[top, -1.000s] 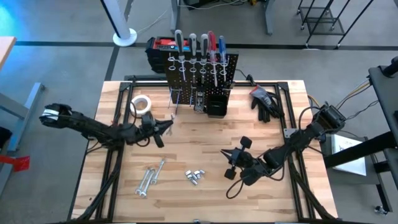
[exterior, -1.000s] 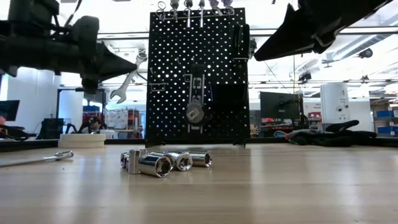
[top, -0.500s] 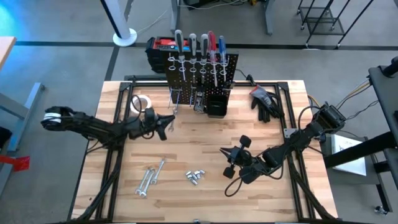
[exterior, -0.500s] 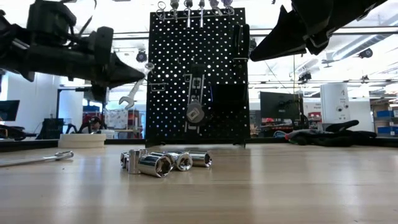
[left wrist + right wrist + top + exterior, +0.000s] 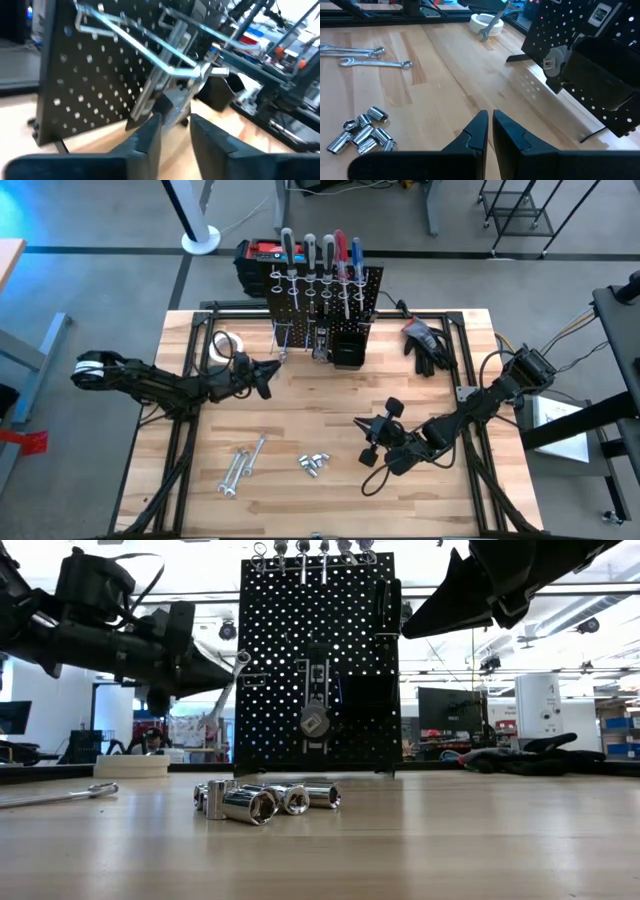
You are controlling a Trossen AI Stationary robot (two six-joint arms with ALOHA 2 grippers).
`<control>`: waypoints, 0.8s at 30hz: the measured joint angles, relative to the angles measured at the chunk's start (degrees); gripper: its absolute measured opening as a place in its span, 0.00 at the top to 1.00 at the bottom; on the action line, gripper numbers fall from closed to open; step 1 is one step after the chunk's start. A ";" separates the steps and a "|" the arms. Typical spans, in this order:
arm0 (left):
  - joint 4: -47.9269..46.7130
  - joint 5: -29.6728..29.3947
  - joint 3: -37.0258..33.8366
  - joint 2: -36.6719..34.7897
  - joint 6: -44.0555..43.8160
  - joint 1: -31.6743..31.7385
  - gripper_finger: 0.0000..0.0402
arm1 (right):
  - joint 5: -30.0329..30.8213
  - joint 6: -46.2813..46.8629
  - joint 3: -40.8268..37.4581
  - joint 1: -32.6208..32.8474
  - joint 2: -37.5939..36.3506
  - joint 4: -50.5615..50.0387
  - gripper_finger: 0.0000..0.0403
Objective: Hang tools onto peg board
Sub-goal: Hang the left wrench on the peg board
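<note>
Step in hand, judged from above: letting go of a wrench (image 5: 276, 360) on the board's hook. Being released by the left gripper (image 5: 262, 374), just off the board's lower left corner, close to touching it. Loose wrenches (image 5: 241, 466) and sockets (image 5: 314, 464) lying well in front of the board, unhung. Right gripper (image 5: 364, 427) waiting in front of the board, to its right side, well apart from it.

From table height: wrench slanting up from the left gripper to the board's left edge, head about level with a hook there; cannot tell whether touching. Sockets bunched in front of the board's foot.

From the left wrist: fingers (image 5: 149, 141) opening around the wrench shank, board face filling the view close ahead, a long hook (image 5: 131, 41) jutting out just above the wrench head.

From the right wrist: fingers drawn together to a slit, holding nothing; sockets and loose wrenches off to the side away from the board.

Next move, by judgement: calls for easing the grip further open, then backing away, leaving the wrench hung. Risk of snagging neighbouring hooks.
</note>
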 joint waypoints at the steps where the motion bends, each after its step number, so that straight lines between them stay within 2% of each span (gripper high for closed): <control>1: -0.02 -0.63 0.37 0.00 0.49 0.00 0.78 | -0.02 0.12 0.00 0.00 0.00 0.02 0.95; 6: -2.94 -1.68 3.24 0.15 2.52 0.00 0.63 | -0.09 0.61 0.01 0.00 0.00 0.11 0.95; 10: -12.09 1.28 6.39 -0.24 1.91 -0.29 0.55 | -0.46 0.73 0.04 0.08 -0.09 0.18 0.95; 13: -20.57 4.13 8.47 -0.28 -0.77 -1.80 0.53 | -1.39 1.41 0.04 0.28 -0.28 0.15 0.95; 24: -43.56 3.51 13.33 -0.69 -13.46 -15.33 0.54 | -1.75 3.17 0.04 0.28 -0.33 0.13 0.95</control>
